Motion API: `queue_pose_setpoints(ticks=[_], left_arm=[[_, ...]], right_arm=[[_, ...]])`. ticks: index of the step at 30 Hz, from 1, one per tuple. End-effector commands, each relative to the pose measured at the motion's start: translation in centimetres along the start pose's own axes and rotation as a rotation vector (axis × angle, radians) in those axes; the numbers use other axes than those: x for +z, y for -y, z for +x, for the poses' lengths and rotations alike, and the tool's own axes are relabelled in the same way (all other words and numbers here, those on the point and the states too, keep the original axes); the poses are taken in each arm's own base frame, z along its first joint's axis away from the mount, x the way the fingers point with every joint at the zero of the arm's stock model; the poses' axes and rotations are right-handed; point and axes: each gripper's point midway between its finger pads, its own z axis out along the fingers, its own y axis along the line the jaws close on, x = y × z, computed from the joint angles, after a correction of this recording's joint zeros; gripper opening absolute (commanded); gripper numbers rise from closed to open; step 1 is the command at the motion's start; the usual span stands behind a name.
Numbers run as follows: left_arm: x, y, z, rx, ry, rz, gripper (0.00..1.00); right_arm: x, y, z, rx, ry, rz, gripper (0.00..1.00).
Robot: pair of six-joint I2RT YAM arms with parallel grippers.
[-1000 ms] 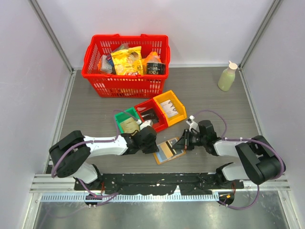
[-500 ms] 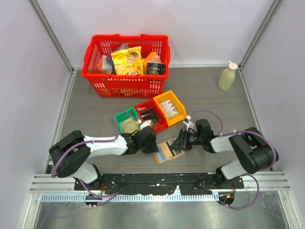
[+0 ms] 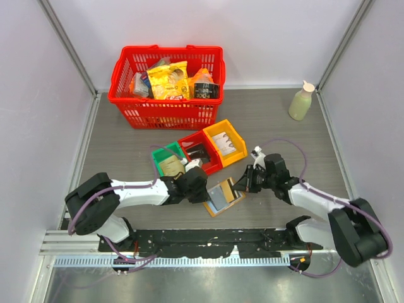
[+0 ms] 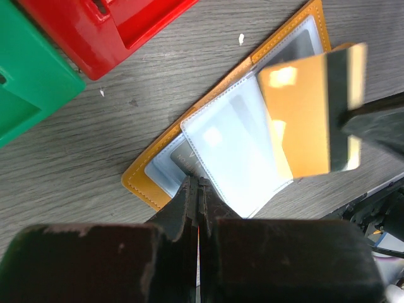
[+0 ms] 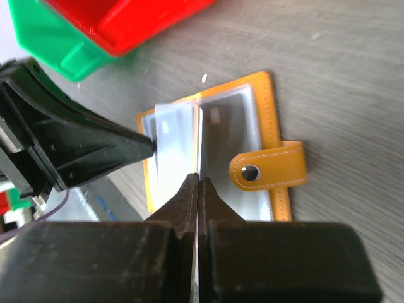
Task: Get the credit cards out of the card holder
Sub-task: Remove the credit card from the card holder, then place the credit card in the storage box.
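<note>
Card holder [image 4: 221, 136] lay open at 6 o'clock of the yellow bin [image 3: 214, 129], left gripper [image 4: 197, 189] clamped on its 9 o'clock edge, right gripper [image 5: 197, 183] pinching one credit card [image 4: 309, 117] at 3 o'clock; judged best drawn straight outward, holder pinned.

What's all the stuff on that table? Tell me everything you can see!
basket: one, red, back of the table, full of snack packs
bottle: one, pale green, back right corner
green bin: one, middle, left end of the row of bins
red bin: one, middle of the row
yellow-orange bin: one, right end of the row
card holder: one, tan-orange with clear sleeves, open, in front of the bins
credit card: one, looks gold-orange, held over the holder
table: one, grey wood-look, under it all
left pincer: one, black, shut on a sleeve edge
right pincer: one, black, shut on the card
</note>
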Motion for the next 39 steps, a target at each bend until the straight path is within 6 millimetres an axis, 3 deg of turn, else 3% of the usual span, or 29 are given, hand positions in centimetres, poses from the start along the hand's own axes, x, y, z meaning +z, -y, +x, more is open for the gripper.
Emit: queue_pose_setpoints(ticks=[1, 7, 14, 18, 23, 26, 28, 34, 39], left_arm=[[0.0, -3.2, 1.3, 0.020, -0.041, -0.105, 0.00], [-1.1, -1.7, -0.1, 0.042, -0.001, -0.077, 0.04], [-5.1, 3.0, -3.7, 0.040, 0.108, 0.060, 0.43], [-8.3, 4.3, -6.4, 0.069, 0.205, 0.087, 0.70], [-11.6, 5.6, -9.7, 0.272, 0.356, 0.128, 0.88], [-12.7, 6.3, -10.6, 0.425, 0.423, 0.164, 0.92], [-13.5, 6.3, -11.2, 0.438, 0.445, 0.151, 0.98], [-15.3, 6.5, -13.0, 0.163, 0.477, 0.105, 1.00], [-15.1, 8.7, -12.8, 0.317, 0.460, 0.176, 1.00]], right_arm=[[-2.4, 2.2, -2.4, -0.057, 0.103, 0.232, 0.01], [-4.7, -0.9, -3.7, -0.113, 0.155, 0.183, 0.01], [-6.9, -5.8, -5.4, -0.271, 0.223, 0.053, 0.01], [-7.7, -8.1, -6.1, -0.360, 0.266, -0.009, 0.01], [-7.8, -9.4, -6.9, -0.325, 0.272, -0.028, 0.01], [-7.7, -11.3, -7.2, -0.320, 0.285, -0.112, 0.01], [-7.7, -12.0, -6.9, -0.345, 0.283, -0.137, 0.01], [-6.9, -13.0, -6.2, -0.582, 0.307, -0.082, 0.01], [-5.1, -12.8, -6.8, -0.430, 0.265, 0.011, 0.01]])
